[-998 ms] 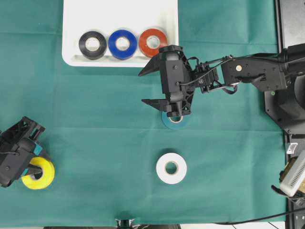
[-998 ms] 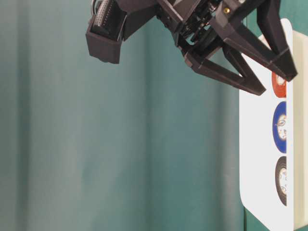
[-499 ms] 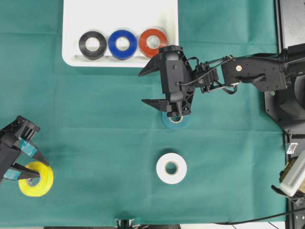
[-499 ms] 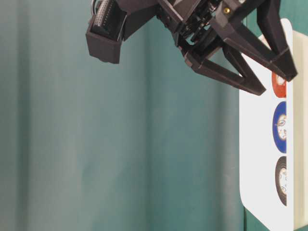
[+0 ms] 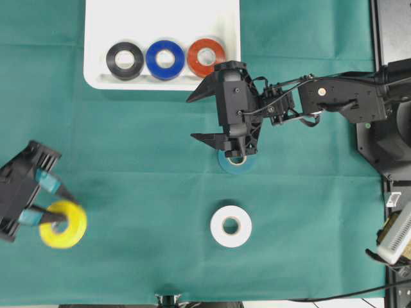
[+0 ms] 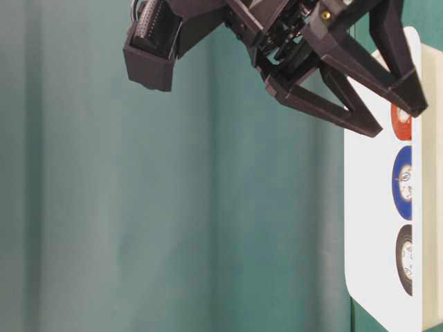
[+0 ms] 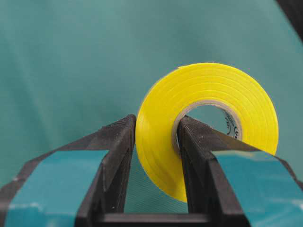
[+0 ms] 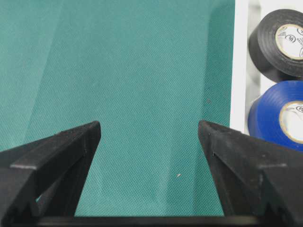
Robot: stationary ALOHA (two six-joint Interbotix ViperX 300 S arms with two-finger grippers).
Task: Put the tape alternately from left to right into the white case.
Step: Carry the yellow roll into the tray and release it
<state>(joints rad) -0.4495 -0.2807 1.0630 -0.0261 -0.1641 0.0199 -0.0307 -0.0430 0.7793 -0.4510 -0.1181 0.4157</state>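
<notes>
At the left edge of the overhead view, my left gripper (image 5: 59, 208) is shut on a yellow tape roll (image 5: 62, 224). One finger is through the core and the other is outside the roll (image 7: 208, 94), which is held above the green cloth. The white case (image 5: 160, 19) at the top holds a black tape (image 5: 124, 59), a blue tape (image 5: 165, 59) and a red tape (image 5: 206, 56) in a row. My right gripper (image 5: 191, 119) hangs open and holds nothing just below the case's right end. In the right wrist view the right gripper (image 8: 149, 125) frames only cloth.
A teal tape roll (image 5: 234, 163) lies on the cloth, partly hidden under the right gripper's body. A white tape roll (image 5: 230, 226) lies further toward the front edge. The right arm stretches in from the right side.
The left gripper has carried the yellow tape to the right and slightly toward the case, and it now looks motion-blurred. The right arm has not moved.
</notes>
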